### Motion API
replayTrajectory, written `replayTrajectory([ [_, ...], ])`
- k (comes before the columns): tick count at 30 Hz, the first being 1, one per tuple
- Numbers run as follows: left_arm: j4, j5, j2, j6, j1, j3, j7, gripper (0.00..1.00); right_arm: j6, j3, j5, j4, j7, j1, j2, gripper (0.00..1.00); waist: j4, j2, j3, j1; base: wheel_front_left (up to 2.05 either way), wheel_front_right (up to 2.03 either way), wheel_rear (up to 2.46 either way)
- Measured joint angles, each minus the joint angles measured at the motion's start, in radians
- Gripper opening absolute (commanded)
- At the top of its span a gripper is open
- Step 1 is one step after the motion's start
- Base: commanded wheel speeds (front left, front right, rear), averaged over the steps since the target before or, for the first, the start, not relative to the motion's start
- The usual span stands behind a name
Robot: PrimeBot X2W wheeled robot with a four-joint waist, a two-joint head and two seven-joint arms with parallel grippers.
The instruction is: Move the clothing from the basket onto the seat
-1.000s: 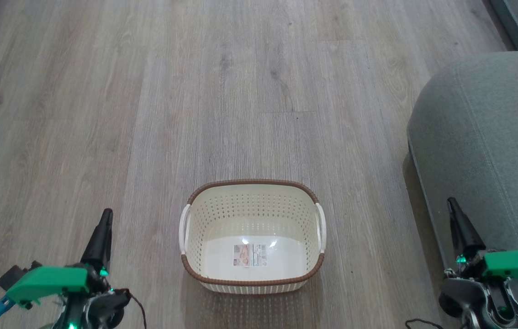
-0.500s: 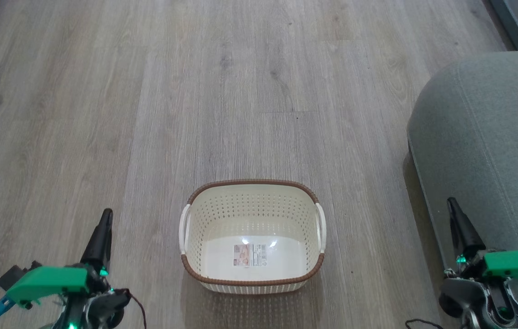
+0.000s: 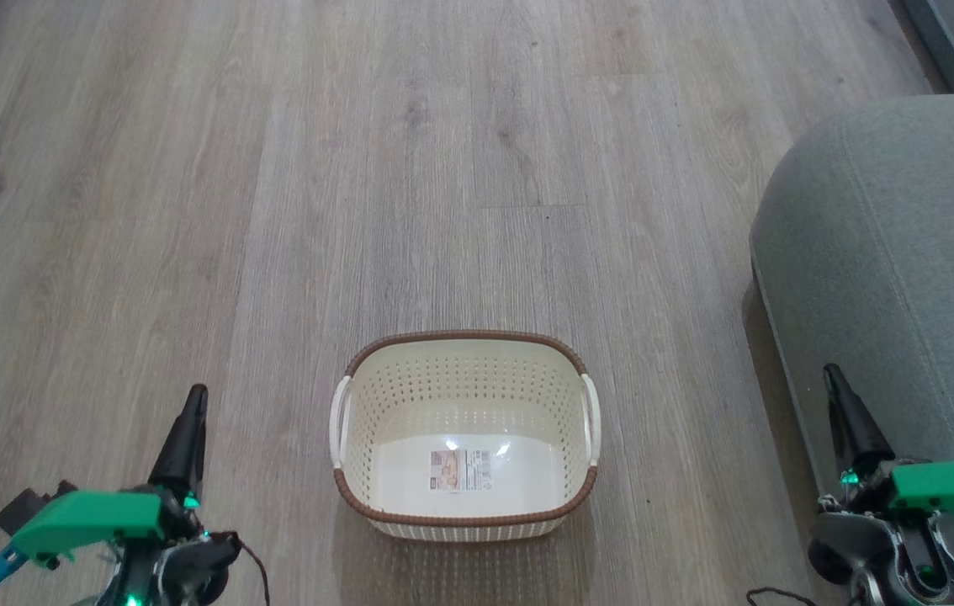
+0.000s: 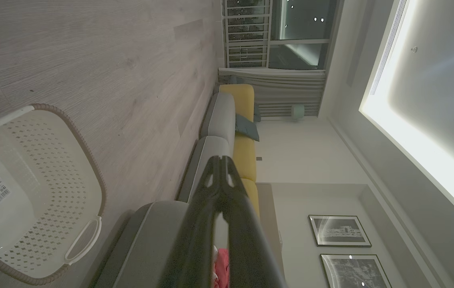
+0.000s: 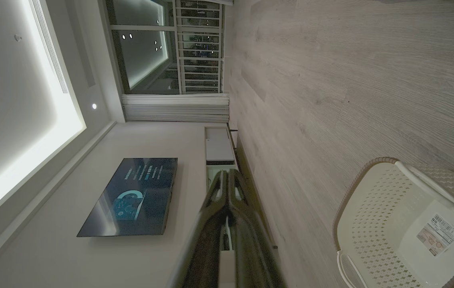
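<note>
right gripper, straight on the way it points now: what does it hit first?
Nothing close. The right gripper, shut, points out above the floor, with the basket off to one side. First in line looks like the low white cabinet far off; depth unclear.
</note>
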Motion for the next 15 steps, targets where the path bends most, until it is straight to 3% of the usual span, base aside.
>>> replayTrajectory([
  [15,0.0,0.0,0.0,0.0,0.0,0.0,0.0,0.0,0.0,0.0,0.0,0.0,0.0,0.0,0.0,0.0,0.0,0.0,0.0,0.0,0.0,0.0,0.0],
])
